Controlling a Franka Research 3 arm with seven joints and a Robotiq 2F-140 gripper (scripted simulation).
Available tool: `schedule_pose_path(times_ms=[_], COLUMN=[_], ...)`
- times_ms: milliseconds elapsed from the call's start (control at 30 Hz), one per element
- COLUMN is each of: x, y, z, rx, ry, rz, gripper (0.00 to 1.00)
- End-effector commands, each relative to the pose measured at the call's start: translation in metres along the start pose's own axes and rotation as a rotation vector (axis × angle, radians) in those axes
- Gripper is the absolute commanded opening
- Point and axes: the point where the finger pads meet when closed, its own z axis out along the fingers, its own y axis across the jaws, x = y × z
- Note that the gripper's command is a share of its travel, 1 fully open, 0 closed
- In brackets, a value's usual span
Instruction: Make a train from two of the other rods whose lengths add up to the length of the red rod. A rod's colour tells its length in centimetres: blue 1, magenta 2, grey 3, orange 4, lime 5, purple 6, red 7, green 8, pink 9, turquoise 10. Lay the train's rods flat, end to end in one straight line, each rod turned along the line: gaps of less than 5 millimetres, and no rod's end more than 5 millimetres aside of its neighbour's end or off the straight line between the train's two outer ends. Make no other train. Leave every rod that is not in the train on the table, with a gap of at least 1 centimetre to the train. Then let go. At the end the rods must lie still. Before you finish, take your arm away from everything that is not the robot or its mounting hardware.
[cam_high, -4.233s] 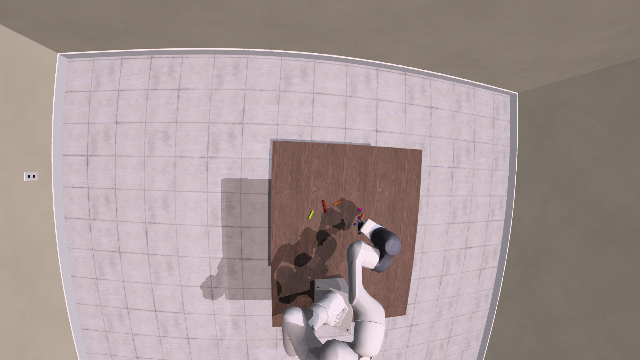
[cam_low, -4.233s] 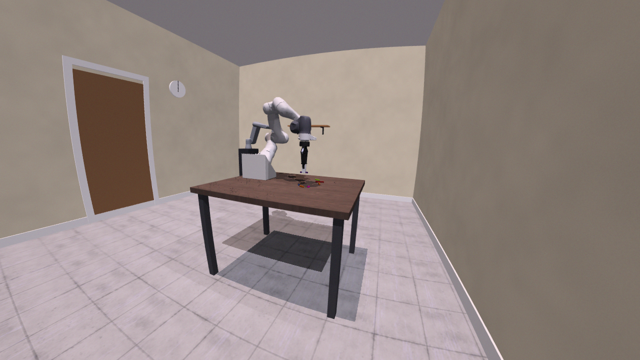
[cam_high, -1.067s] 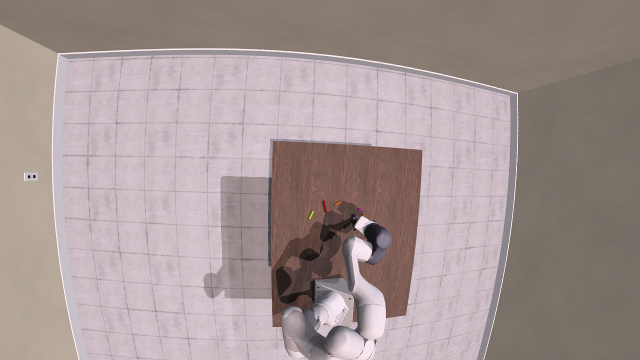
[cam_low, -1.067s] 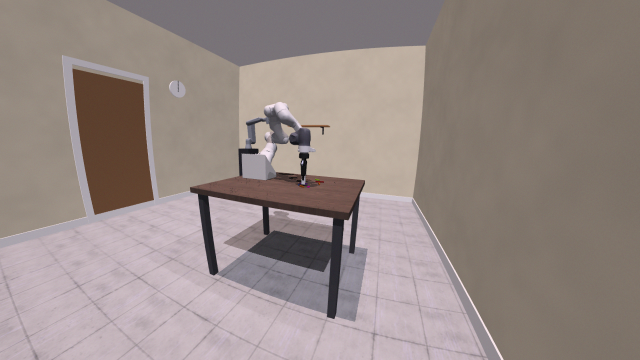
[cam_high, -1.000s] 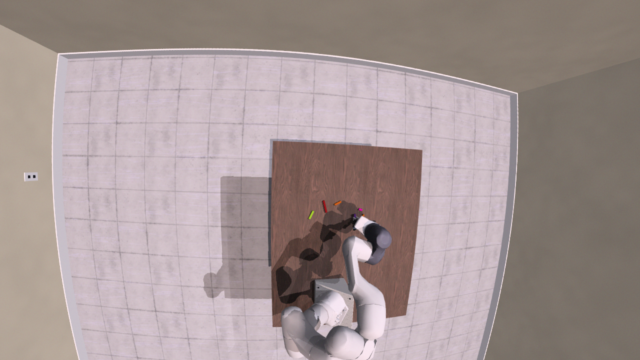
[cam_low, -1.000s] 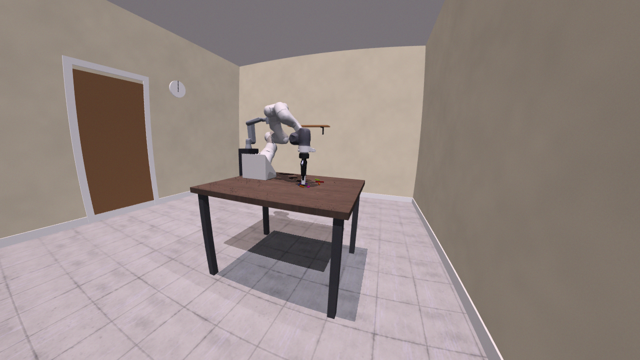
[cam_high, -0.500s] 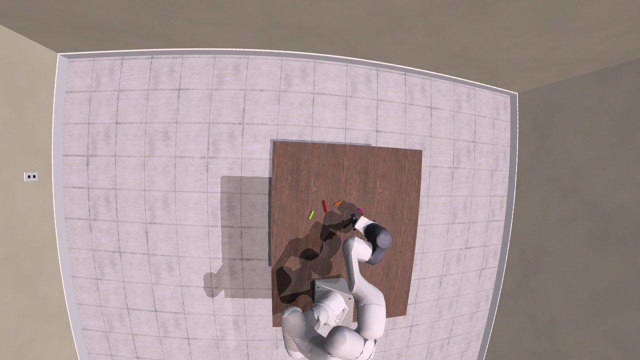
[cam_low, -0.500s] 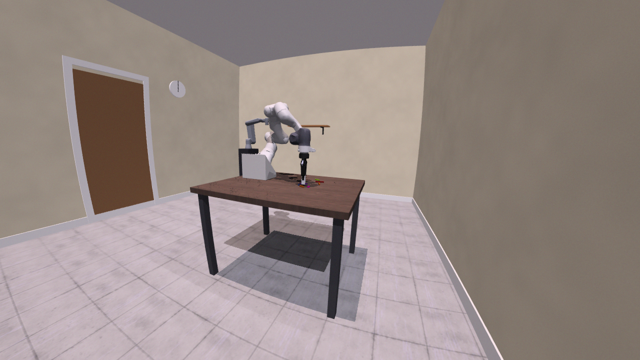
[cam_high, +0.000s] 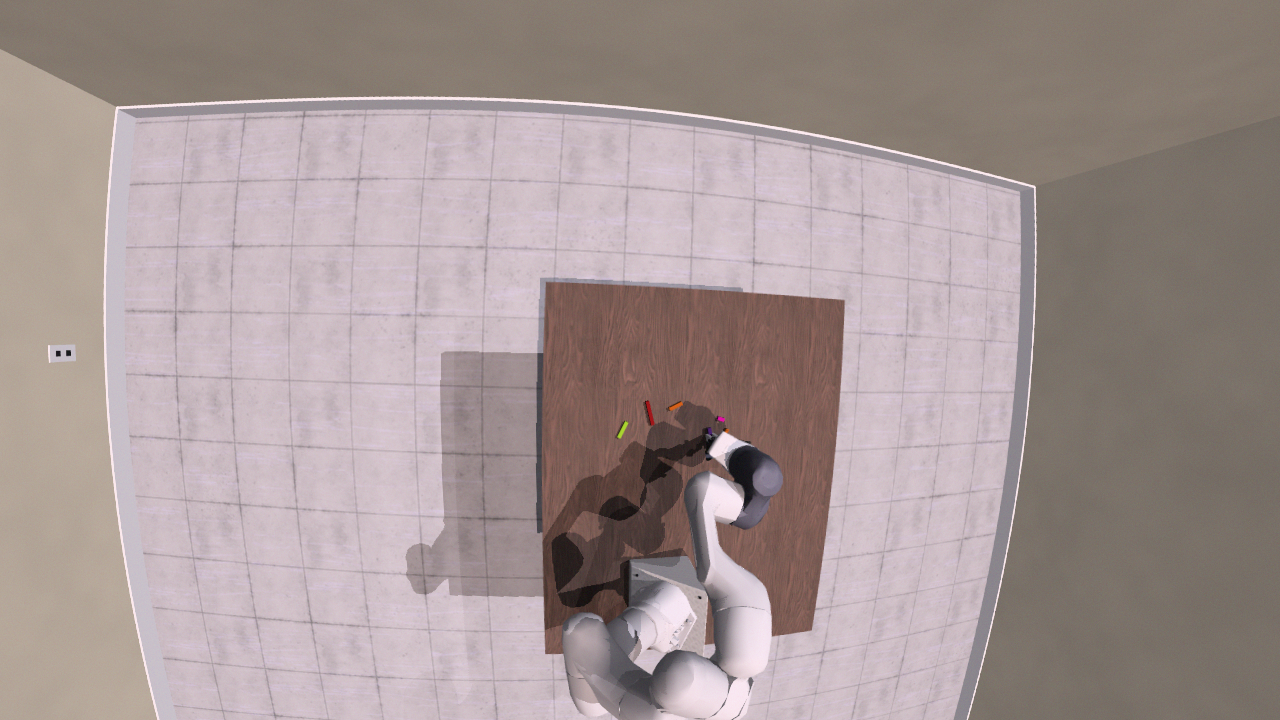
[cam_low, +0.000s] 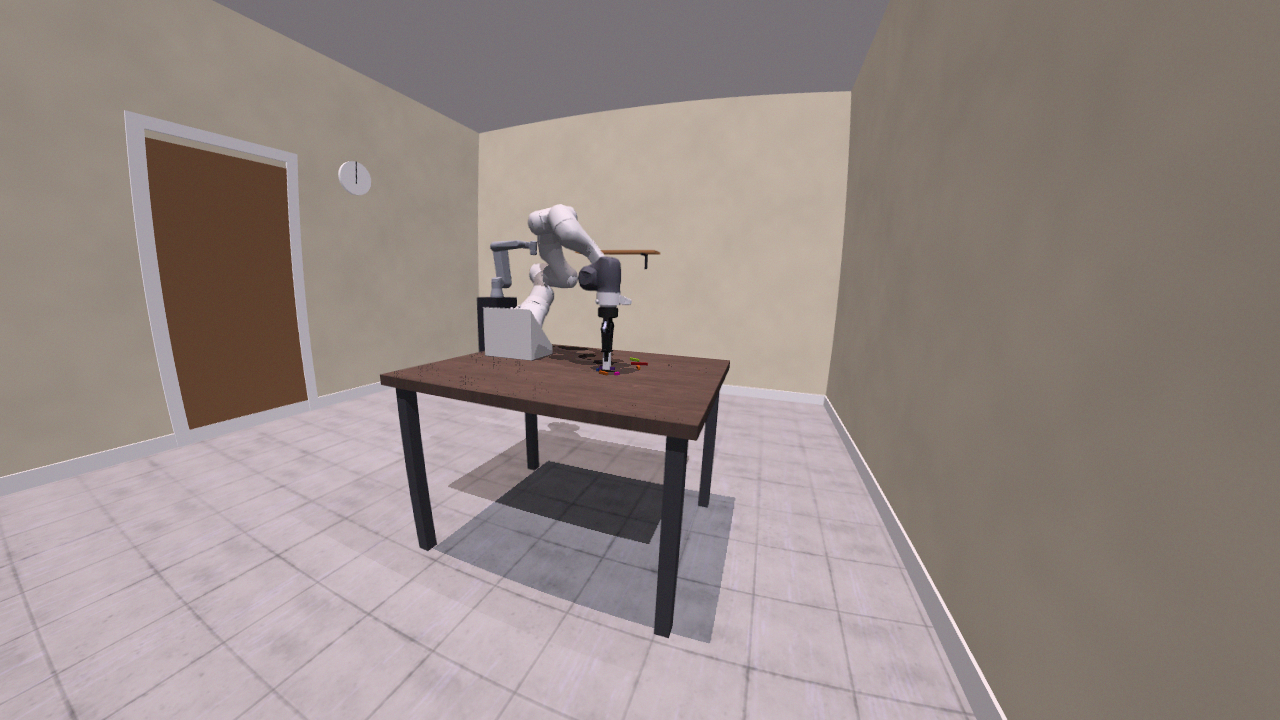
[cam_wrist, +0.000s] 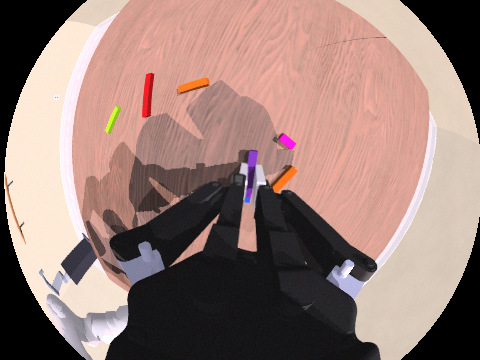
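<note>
In the wrist view my gripper (cam_wrist: 250, 174) is shut on a purple rod (cam_wrist: 252, 164), whose far end sticks out past the fingertips low over the wooden table. A small blue rod (cam_wrist: 247, 198) shows between the fingers at the purple rod's near end; I cannot tell whether the two touch. The red rod (cam_wrist: 148, 95) lies flat at the far left, with a lime rod (cam_wrist: 112, 119) to its left and an orange rod (cam_wrist: 194, 84) to its right. In the overhead view the gripper (cam_high: 711, 438) is right of the red rod (cam_high: 649, 412).
A magenta rod (cam_wrist: 287, 140) and a second orange rod (cam_wrist: 284, 178) lie just right of the fingertips. The arm's base (cam_high: 662, 595) stands on the near end of the table. The table's right edge (cam_high: 832, 465) is some way off.
</note>
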Motion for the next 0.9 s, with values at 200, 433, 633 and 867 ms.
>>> schedule_pose_path(times_ms=[200,433,633,867], x=[0.0016,0.0016,0.0016,0.0016], y=[0.0005,0.0005,0.0005,0.0005], z=[0.0075,0.0082,0.0082,0.0082], rx=[-0.001,-0.001,-0.001,-0.001], ry=[0.004,0.004,0.004,0.004], rz=[0.008,0.008,0.008,0.008], gripper=[0.03,0.03,0.03,0.03])
